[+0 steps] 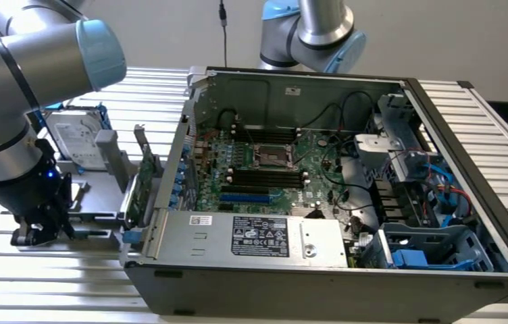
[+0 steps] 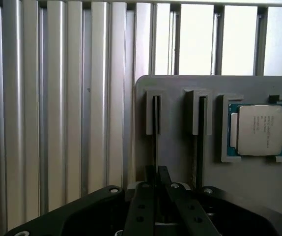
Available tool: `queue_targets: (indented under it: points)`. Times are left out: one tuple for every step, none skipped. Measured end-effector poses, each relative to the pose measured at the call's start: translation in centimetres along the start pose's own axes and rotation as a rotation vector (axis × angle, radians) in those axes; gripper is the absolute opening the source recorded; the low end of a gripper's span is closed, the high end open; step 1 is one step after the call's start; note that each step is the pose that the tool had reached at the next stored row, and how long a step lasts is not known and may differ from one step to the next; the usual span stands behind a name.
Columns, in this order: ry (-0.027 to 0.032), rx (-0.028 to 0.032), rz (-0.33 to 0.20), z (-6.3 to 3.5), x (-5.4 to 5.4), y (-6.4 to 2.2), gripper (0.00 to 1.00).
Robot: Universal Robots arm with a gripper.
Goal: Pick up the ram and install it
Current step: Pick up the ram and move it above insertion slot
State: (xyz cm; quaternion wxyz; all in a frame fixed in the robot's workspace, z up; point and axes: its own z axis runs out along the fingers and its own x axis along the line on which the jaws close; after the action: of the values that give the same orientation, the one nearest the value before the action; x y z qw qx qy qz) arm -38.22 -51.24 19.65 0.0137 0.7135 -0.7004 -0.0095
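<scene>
In the wrist view the ram (image 2: 155, 129) stands on edge as a thin dark strip in a slot of the grey holder (image 2: 180, 87). My gripper (image 2: 156, 173) is directly over it, its two black fingers (image 2: 142, 206) closed on the strip around its middle. A second thin dark stick (image 2: 200, 140) sits in the neighbouring slot. In the exterior view my gripper (image 1: 42, 226) is low over the grey holder (image 1: 100, 196), at that view's left of the open computer case (image 1: 326, 270). The motherboard's long black slots (image 1: 263, 177) lie inside the case.
A processor chip (image 2: 260, 130) rests in a recess of the holder. A hard drive (image 1: 78, 138) and an upright green card (image 1: 148, 179) stand between my arm and the case wall. A second arm (image 1: 313, 30) rises behind the case. A power supply (image 1: 254, 236) fills the case front.
</scene>
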Motion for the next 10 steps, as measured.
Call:
queue_targets:
  points:
    - [-0.0002,-0.0002,0.001,-0.01,0.00,0.00,0.14]
    - [-0.0003,-0.0005,0.001,-0.02,0.00,0.00,0.14]
    - [-0.0003,-0.0008,0.001,-0.06,0.00,0.00,0.14]
    - [-0.0002,-0.0010,0.001,-0.11,0.00,0.00,0.14]
    - [-0.0002,-0.0010,0.001,-0.16,0.00,0.01,0.14]
    - [-0.0003,-0.0010,0.001,-0.21,0.00,0.01,0.14]
    - [-0.0002,-0.0010,0.001,-0.29,0.00,0.01,0.14]
    - [-0.0002,-0.0011,0.001,-0.38,0.01,0.02,0.14]
    - [-0.0001,-0.0011,0.001,-0.48,0.01,0.01,0.14]
    - [-0.0002,-0.0012,0.001,-0.62,0.00,0.01,0.14]
